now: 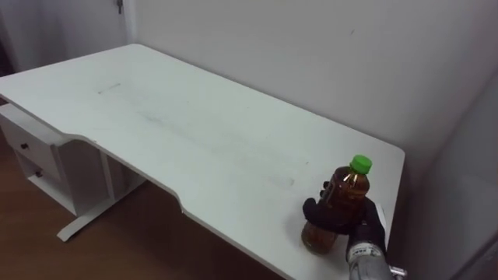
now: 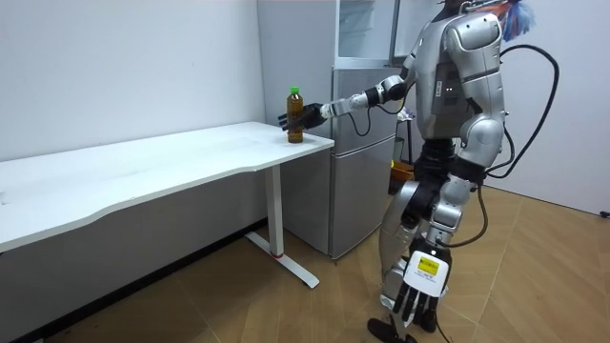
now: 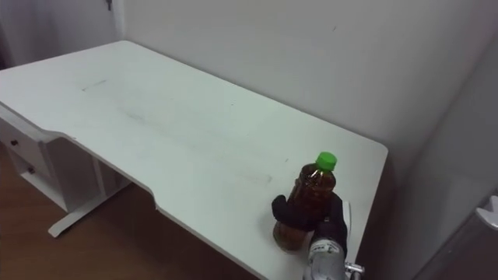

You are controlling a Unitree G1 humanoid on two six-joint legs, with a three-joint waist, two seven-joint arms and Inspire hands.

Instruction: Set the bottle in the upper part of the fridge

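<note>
A brown bottle (image 1: 348, 187) with a green cap stands upright near the right end of the white table (image 1: 194, 132), close to its front corner. My right hand (image 1: 342, 222) comes in from the lower right, and its dark fingers are curled round the bottle's lower half. The room view shows the same grip on the bottle (image 2: 294, 114), with my right arm stretched out over the table's end. My left hand (image 2: 415, 303) hangs low beside my leg with relaxed fingers. I stand in front of the grey fridge (image 2: 367, 143), which rises right beside the table's end.
A white drawer unit (image 1: 35, 155) sits under the table's left part. The wall runs along the table's far edge. The fridge's upper part (image 2: 367, 29) is above my outstretched arm. Wooden floor lies in front of the table.
</note>
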